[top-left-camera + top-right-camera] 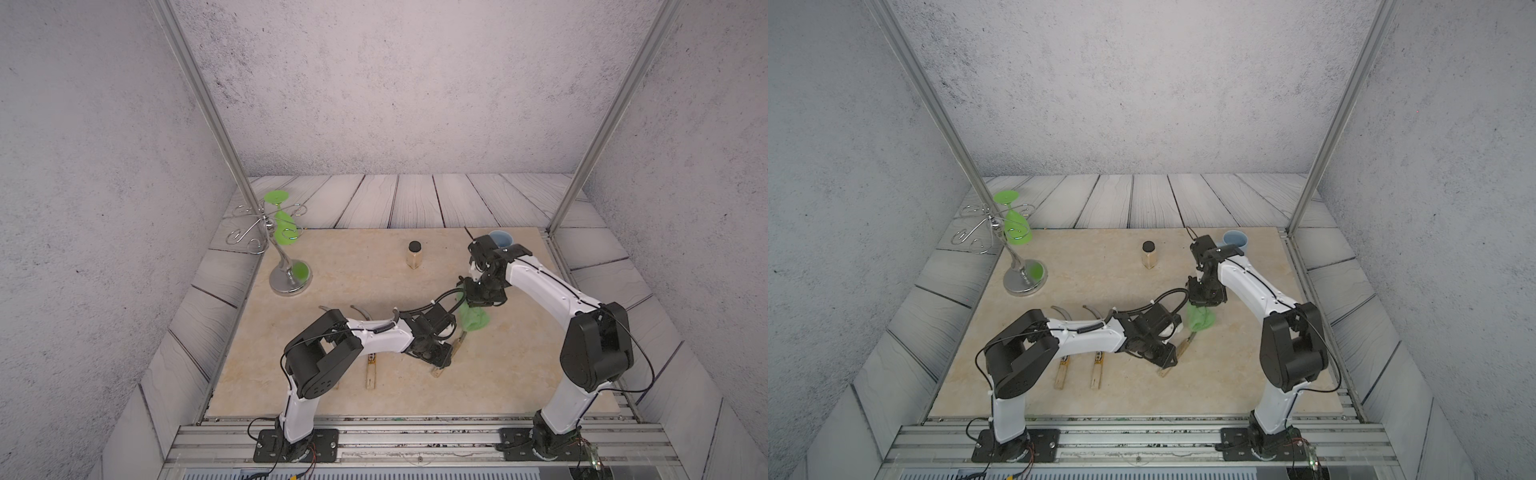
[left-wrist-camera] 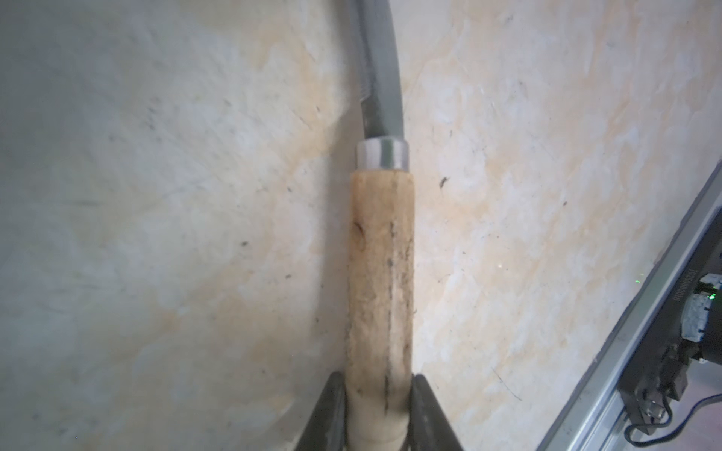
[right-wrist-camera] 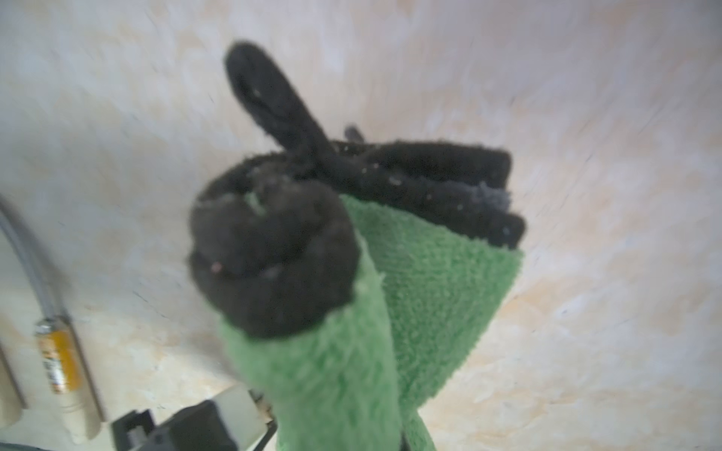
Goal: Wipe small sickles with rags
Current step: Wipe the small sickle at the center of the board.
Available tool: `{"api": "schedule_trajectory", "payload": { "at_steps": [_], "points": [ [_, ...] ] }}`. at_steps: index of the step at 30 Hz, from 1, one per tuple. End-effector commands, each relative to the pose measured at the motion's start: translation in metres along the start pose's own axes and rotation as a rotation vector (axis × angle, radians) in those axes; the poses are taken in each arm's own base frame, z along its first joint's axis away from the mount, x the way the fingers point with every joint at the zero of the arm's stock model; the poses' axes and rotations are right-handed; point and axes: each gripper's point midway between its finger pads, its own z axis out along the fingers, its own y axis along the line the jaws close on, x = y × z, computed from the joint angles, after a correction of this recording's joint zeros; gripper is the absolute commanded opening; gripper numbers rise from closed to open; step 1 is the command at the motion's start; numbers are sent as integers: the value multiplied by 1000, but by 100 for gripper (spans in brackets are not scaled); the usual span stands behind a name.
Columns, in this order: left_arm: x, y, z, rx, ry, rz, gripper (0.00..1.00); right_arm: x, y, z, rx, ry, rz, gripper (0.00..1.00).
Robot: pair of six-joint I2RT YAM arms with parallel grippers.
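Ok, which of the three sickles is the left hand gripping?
The sickle nearest the green rag, its handle clamped in the left hand; the other two sickles lie untouched, side by side.

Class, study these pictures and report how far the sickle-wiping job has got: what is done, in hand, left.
Done: nothing provably; cleanliness does not show. In hand: the left gripper is shut on the handle of one sickle, and the right gripper holds the green rag by its blade. Left: two more sickles lie on the table under the left arm.
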Motion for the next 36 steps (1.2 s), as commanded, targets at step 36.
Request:
{"api": "schedule_trajectory", "payload": {
  "at_steps": [36],
  "points": [
    [20,30,9,-113,80,-40,0,131,0,116,-43,364,65,9]
  ]
}}
